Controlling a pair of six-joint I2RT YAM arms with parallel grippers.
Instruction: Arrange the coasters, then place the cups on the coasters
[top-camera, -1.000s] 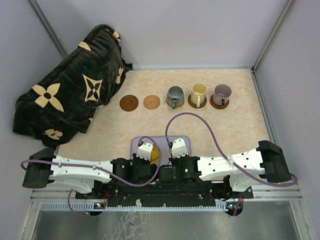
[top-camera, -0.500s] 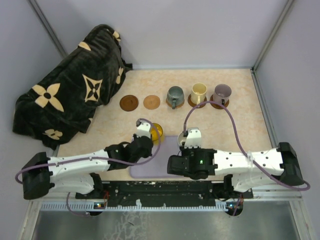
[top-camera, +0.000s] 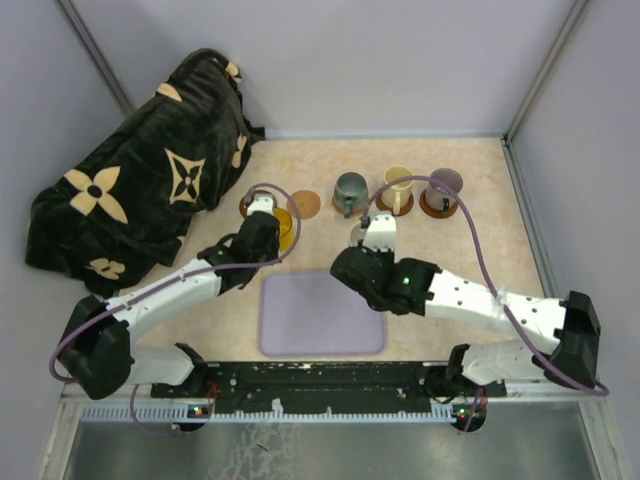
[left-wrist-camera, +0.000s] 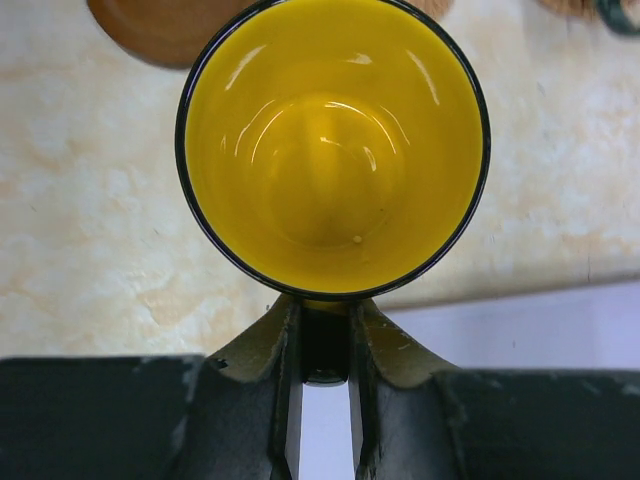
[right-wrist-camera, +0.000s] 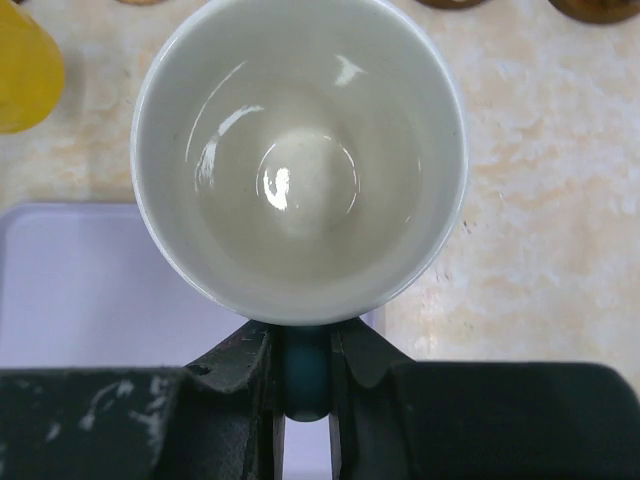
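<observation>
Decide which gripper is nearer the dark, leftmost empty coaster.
Left. The left gripper, holding the yellow cup, hovers at the leftmost coaster's near edge. The right gripper, holding the white cup, is well off to the right, beyond the second empty coaster.

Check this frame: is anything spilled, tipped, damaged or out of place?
Nothing is spilled or tipped. The yellow cup and white cup are held upright and empty. The only oddity is a dark flowered blanket heaped in the far-left corner.

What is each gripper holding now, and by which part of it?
The left gripper holds the yellow-orange cup by its handle; the right gripper holds the white cup by its light-blue handle.
</observation>
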